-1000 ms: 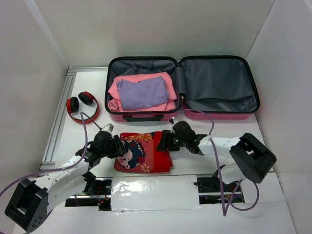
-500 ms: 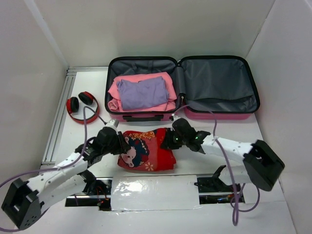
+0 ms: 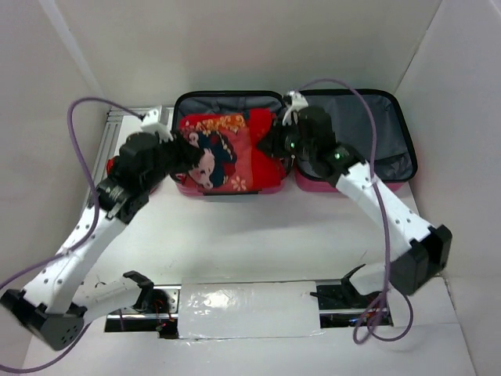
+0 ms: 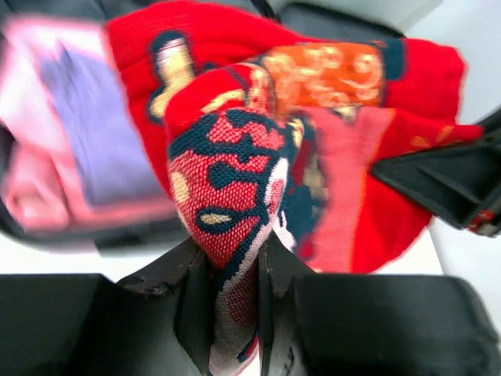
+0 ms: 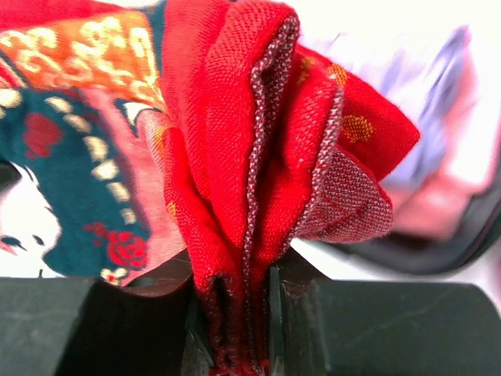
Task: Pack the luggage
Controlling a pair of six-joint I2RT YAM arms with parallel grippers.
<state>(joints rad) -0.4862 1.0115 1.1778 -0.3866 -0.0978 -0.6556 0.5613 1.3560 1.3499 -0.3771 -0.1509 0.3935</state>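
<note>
The left end effector (image 3: 185,153) and right end effector (image 3: 275,146) each clench one end of the red cloth (image 3: 232,153). Its long axis runs left-right, directly above the left half of the luggage (image 3: 352,129), at the far side of the table (image 3: 258,235).

Left crowded, right free
Held red cloth (image 3: 227,153) over folded clothes (image 4: 82,137) in left half of luggage (image 3: 354,185); right half open.

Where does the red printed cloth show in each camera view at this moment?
Top external: red printed cloth upper centre, over the luggage's left half, held between left gripper and right gripper.
Left wrist: the cloth fills the centre, pinched at the bottom.
Right wrist: the cloth centre-left, pinched at the bottom.
Shared landmark: the luggage's dark rim.
</note>
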